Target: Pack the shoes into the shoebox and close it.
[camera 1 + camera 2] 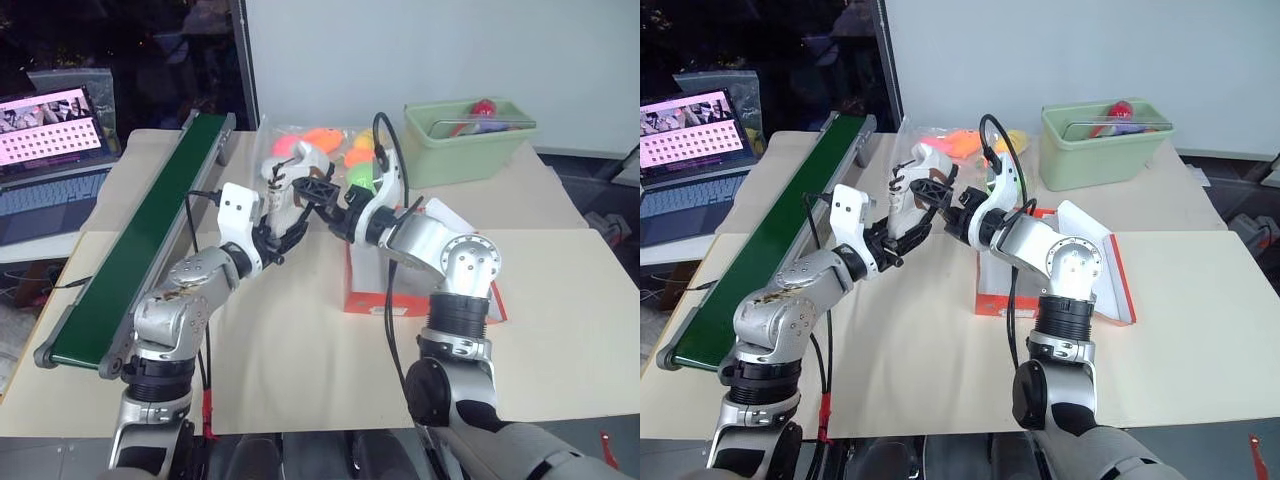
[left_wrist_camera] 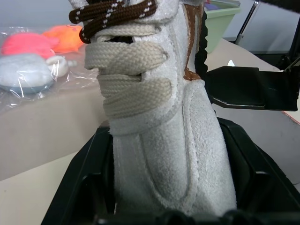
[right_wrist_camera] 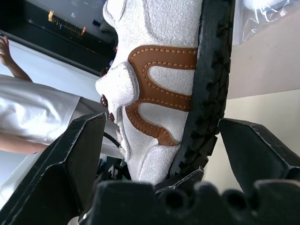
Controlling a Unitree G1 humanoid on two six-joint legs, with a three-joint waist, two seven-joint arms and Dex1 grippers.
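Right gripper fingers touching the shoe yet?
Apart. The right wrist view shows the right gripper open, gaps between both fingers and the shoe.

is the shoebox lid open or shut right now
Open: the shoebox has its lid tilted back, white inner face showing. The shoe is not in it, held above the table.

White sneaker [image 2: 164, 154], brown laces [image 2: 112, 11]; orange-red shoebox [image 1: 990, 290].

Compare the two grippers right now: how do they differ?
The left gripper is shut on the sneaker, its fingers pressed against the shoe's sides; the right gripper stands wide open, fingers apart on either side of the shoe's middle, not clamped. The left reaches in from the conveyor side, the right from the shoebox side. Both meet at the same raised shoe.
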